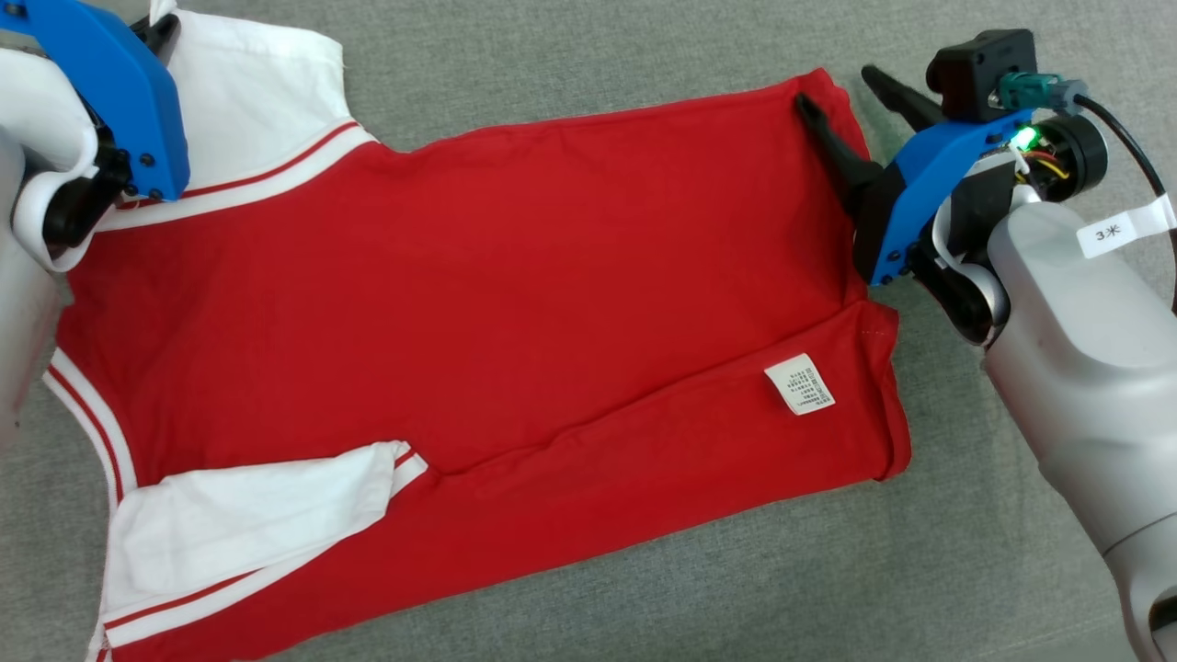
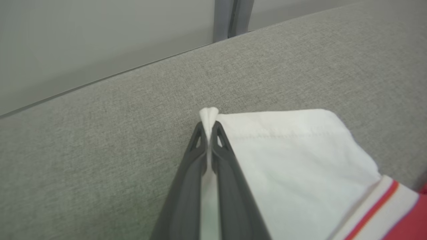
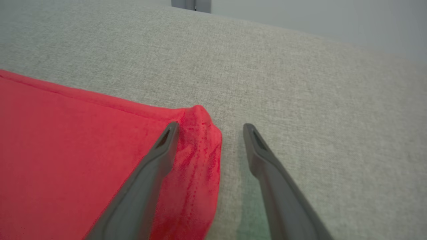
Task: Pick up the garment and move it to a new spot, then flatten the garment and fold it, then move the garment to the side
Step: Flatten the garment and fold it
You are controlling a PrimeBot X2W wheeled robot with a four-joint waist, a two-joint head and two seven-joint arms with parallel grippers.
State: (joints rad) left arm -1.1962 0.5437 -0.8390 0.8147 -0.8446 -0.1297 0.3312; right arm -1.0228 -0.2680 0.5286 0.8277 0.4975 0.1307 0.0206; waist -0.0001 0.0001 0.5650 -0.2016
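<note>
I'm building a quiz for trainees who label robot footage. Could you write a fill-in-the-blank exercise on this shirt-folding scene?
1. The left gripper is shut on the ____ sleeve of the garment.
2. The right gripper stands ____, one finger over the hem corner, the other over the grey surface.
3. The garment's body is ____.
4. The care label lies nearer the ____ gripper.
Missing words: white; open; red; right.
</note>
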